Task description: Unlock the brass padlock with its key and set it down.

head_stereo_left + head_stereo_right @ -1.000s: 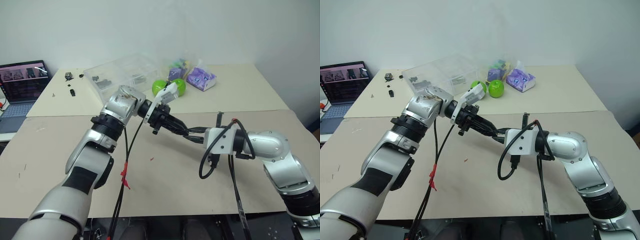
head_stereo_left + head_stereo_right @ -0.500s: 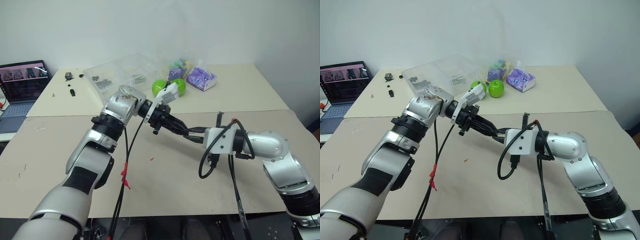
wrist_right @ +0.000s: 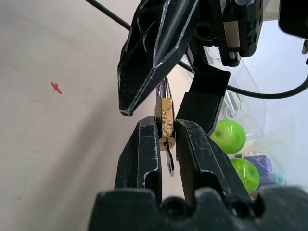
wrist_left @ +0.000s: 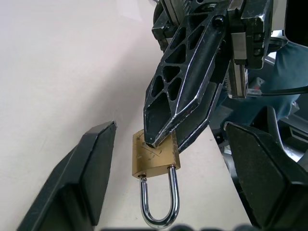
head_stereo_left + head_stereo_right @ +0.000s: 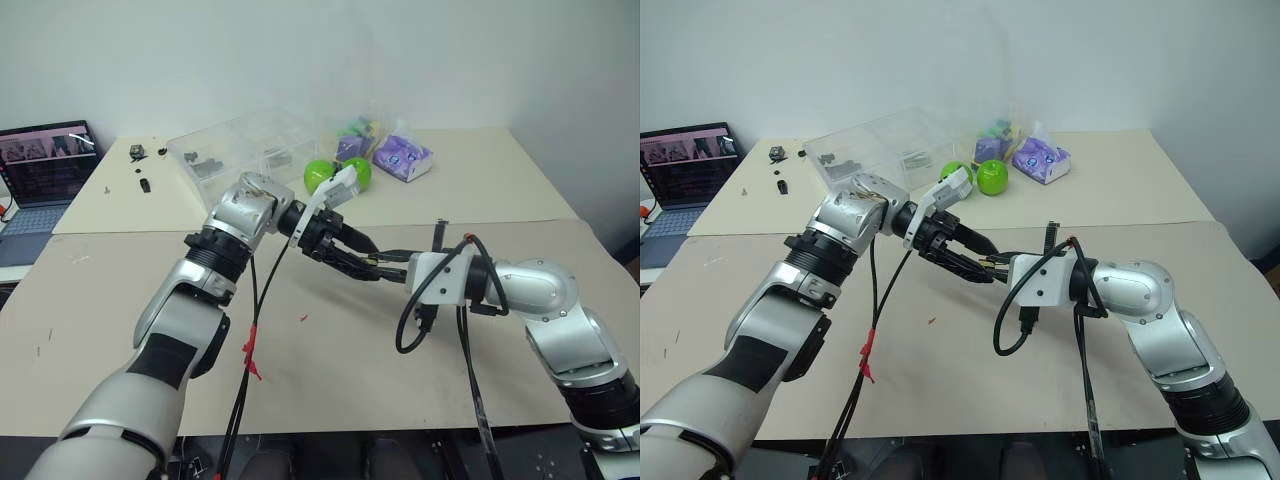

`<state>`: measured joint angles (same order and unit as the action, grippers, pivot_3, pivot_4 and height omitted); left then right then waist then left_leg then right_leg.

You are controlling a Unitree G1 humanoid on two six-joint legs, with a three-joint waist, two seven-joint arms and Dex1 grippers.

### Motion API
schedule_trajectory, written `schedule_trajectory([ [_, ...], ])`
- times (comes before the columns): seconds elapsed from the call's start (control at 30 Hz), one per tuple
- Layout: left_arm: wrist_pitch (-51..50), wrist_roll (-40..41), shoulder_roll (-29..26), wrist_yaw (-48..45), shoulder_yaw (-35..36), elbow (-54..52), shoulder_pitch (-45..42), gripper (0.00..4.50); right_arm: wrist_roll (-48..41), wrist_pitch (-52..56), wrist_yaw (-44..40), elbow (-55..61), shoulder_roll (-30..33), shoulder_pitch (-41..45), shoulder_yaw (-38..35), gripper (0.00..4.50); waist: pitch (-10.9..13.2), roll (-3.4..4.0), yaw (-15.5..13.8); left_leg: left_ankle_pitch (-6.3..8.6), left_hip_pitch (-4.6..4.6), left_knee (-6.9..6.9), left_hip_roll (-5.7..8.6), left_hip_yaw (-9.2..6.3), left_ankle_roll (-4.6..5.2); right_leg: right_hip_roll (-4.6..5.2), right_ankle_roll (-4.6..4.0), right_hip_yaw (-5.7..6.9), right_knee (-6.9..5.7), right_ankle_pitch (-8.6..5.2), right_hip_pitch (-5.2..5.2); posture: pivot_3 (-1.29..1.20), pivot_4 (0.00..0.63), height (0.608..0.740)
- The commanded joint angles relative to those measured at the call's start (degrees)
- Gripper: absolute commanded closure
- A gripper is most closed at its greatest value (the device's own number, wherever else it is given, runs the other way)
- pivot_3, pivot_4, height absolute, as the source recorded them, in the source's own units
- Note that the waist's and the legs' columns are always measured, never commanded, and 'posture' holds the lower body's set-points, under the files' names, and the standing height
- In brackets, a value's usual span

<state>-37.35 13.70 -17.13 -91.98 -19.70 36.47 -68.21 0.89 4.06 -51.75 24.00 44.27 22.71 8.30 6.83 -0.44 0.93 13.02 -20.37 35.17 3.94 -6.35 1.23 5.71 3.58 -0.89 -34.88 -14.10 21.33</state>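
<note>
**Padlock pinched in mid-air**

Here the brass padlock [image 3: 164, 117] hangs above the table [image 5: 330, 360], clamped between the right gripper [image 3: 165, 139] fingers, with the key [image 3: 169, 161] sticking out of its keyhole end. The left gripper [image 4: 166, 159] faces it, fingers spread wide on either side of the shackle, touching nothing. Green apples [image 5: 335, 174] sit well behind.

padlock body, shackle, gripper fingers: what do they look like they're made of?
Brass padlock body: yellow metal, likely brass, dull with fine scratches. Its shackle: silvery, probably polished steel, with bright mirror-like glints. Right gripper fingers: black, worn pale along the edges; painted metal or hard plastic, unclear. Left gripper fingers: smooth matte black, likewise unclear.
</note>
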Motion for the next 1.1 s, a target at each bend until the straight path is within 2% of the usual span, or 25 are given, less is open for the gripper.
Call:
schedule_trajectory([
  [0.03, 0.7, 0.8, -1.0, -0.2, 2.1, -1.5, -2.2, 0.80, -0.3, -0.3, 0.9, 0.4, 0.0, 0.7, -1.9, 4.38, 0.0, 0.00, 0.0, 0.00, 0.00, 0.00, 0.00, 0.00, 0.00, 0.00, 0.00, 0.00, 0.00, 0.00, 0.00, 0.00, 0.150, 0.740],
  [0.37, 4.8, 0.7, -5.3, 7.0, 10.4, 6.1, -6.7, 0.80, -4.2, 3.3, 0.2, -0.8, 0.0, 1.3, -4.2, 4.38, 0.0, 0.00, 0.0, 0.00, 0.04, -0.03, -0.03, -0.01, 0.00, -0.02, -0.01, -0.01, -0.01, 0.00, 0.01, 0.00, 0.150, 0.740],
  [0.5, 6.5, 0.1, -5.6, 9.8, 12.0, 6.4, -5.5, 0.80, -4.7, 3.9, 0.0, -0.7, -0.2, 1.8, -4.0, 4.38, 0.0, 0.00, 0.0, 0.00, 0.04, -0.04, -0.03, -0.01, 0.00, -0.02, -0.01, 0.00, -0.01, 0.00, 0.01, 0.00, 0.150, 0.740],
  [0.53, 6.8, 0.0, -5.5, 10.4, 12.1, 6.0, -4.9, 1.35, -4.9, 4.0, 0.0, -0.7, -0.2, 1.9, -4.0, 4.38, 0.0, 0.01, 0.0, 0.00, 0.05, -0.07, -0.04, -0.01, 0.00, -0.02, 0.00, 0.00, 0.00, 0.01, 0.01, 0.00, 0.150, 0.740],
  [0.6, 7.2, 0.2, -5.3, 10.6, 11.8, 4.2, -3.0, 1.88, -5.3, 4.6, 0.0, -0.5, -0.4, 2.4, -3.9, 4.38, 0.0, 0.07, 0.0, 0.00, 0.14, -0.17, -0.05, -0.01, 0.00, -0.02, 0.00, 0.00, 0.02, 0.01, -0.03, 0.00, 0.150, 0.740],
  [0.7, 6.2, 0.8, -4.7, 10.8, 11.7, 1.6, -0.8, 3.08, -5.7, 5.2, 0.0, -0.2, -0.5, 2.9, -3.9, 4.38, -0.1, 0.19, -0.1, 0.00, 0.22, -0.31, -0.24, 0.00, 0.00, -0.21, -0.01, 0.01, 0.04, 0.01, -0.05, 0.00, 0.150, 0.740],
  [0.73, 5.5, 1.2, -4.3, 11.3, 11.9, 0.7, -0.3, 3.33, -5.8, 5.3, 0.0, -0.1, -0.5, 2.9, -3.9, 4.38, -0.1, 0.18, -0.1, 0.01, 0.21, -0.30, -0.34, -0.01, 0.02, -0.32, -0.01, 0.02, 0.03, 0.01, -0.04, 0.00, 0.150, 0.740],
  [0.83, 3.0, 2.2, -3.3, 12.1, 12.0, -2.5, 1.6, 4.45, -5.9, 5.7, 0.0, 0.1, -0.5, 2.9, -3.9, 4.38, -0.1, 0.19, -0.1, 0.06, 0.21, -0.31, -0.61, -0.01, 0.10, -0.56, -0.03, 0.07, 0.00, 0.02, -0.01, 0.00, 0.150, 0.740],
  [1.1, -2.7, 4.2, -2.0, 14.3, 11.1, -10.1, 5.7, 4.45, -5.6, 6.3, 0.4, 0.5, -0.6, 2.9, -4.0, 4.38, -0.1, 0.24, 0.2, 0.07, 0.27, -0.31, -0.73, 0.05, 0.12, -0.66, -0.06, 0.03, -0.02, 0.04, -0.01, 0.00, 0.150, 0.740],
])
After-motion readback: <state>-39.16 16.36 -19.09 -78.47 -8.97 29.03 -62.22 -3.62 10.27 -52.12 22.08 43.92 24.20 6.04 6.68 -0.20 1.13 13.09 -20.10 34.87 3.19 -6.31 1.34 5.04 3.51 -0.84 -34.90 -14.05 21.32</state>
